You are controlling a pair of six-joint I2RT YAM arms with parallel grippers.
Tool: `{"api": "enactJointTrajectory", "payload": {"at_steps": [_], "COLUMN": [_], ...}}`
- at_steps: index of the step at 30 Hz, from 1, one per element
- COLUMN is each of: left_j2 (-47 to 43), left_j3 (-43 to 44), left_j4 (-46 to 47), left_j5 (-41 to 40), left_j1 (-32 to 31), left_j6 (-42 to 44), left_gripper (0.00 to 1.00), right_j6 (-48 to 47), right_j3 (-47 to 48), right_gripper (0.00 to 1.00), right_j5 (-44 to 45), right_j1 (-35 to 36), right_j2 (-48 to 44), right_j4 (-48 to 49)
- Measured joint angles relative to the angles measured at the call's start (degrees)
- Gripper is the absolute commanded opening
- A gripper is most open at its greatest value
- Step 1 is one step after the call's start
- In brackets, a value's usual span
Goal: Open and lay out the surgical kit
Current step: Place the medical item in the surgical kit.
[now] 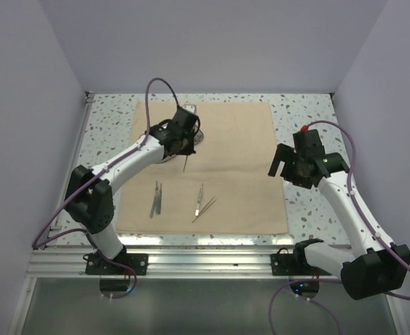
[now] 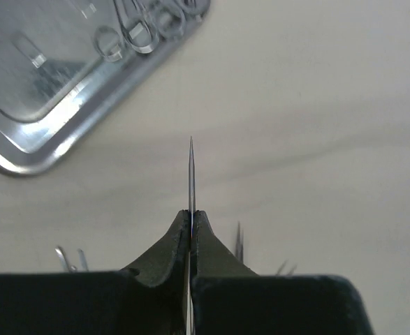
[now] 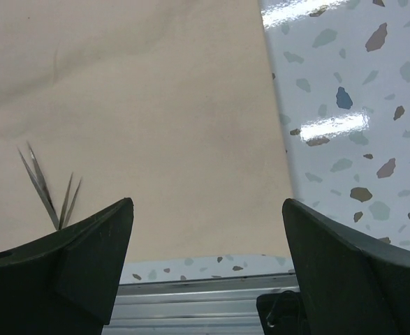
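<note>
The table (image 1: 107, 115) is sitting under everything. The cloth (image 1: 239, 160) is lying open and flat on top of it. So I think the opening part is done, and I am busy with the laying-out part.

The tray (image 2: 23, 157) is resting on the far part of the cloth, toward the left. Ring tools (image 2: 138, 31) are lying inside it, so I think there are more things to take out.

My right pincer (image 3: 206, 204) is hanging over the right edge of the cloth. Its jaws are standing wide apart and it is holding nothing.

My left pincer (image 2: 191, 218) is hovering over the cloth, just beside the tray. Its jaws are squeezing tight on a thin tool (image 2: 191, 167). The sharp tip is poking out past my fingertips. The tip is not touching the cloth.

Tweezers (image 1: 156, 199) are lying on the near part of the cloth. Two other tools (image 1: 200, 197) are lying a little to their left, apart from them.

For the next move, I think I am needing a bare spot on the cloth near those tools. I should be carrying the thin tool there, going down low, tipping it flat, and then opening my jaws slowly. It is thin and slippery, so it could slide or land on top of another tool.
</note>
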Motion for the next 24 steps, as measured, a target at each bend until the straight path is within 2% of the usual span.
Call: {"api": "enactJointTrajectory", "payload": {"at_steps": [4, 7, 10, 14, 15, 19, 22, 24], "left_j2": [-4.63, -4.9, -4.9, -4.9, -4.9, -4.87, -4.59, -4.33], "left_j3": [-13.07, -20.13, -24.26, -25.59, -25.59, -25.55, -24.41, -22.67], "left_j4": [0.42, 0.31, 0.26, 0.61, 0.87, 1.68, 1.18, 0.24], "left_j5": [-0.39, -0.39, -0.46, -0.81, -0.94, -1.75, -2.84, -3.87], "left_j1": [-8.68, -13.57, -17.07, -20.11, -20.65, -21.38, -21.38, -21.31], "left_j6": [-8.07, -13.46, -17.86, -21.75, -22.49, -23.82, -24.11, -23.89], "left_gripper": [0.0, 0.0, 0.0, 0.02, 0.06, 0.41, 0.55, 0.57], "right_j6": [0.0, 0.04, 0.33, 0.68, 0.85, 1.07, 1.05, 1.03], "right_j3": [-0.09, -0.66, -1.81, -3.37, -3.76, -4.76, -4.81, -4.79], "right_gripper": [0.91, 0.91, 0.91, 0.91, 0.91, 0.91, 0.91, 0.9], "right_j5": [-0.87, -1.49, -2.03, -2.89, -2.93, -3.08, -3.34, -4.0], "right_j1": [0.0, 0.02, 0.2, 0.55, 0.59, 0.66, 0.66, 0.66], "right_j2": [-2.12, -3.69, -5.16, -6.25, -6.49, -7.56, -8.48, -8.85], "right_j4": [-0.04, -0.07, -0.33, -0.68, -0.72, -1.11, -1.31, -1.31]}}
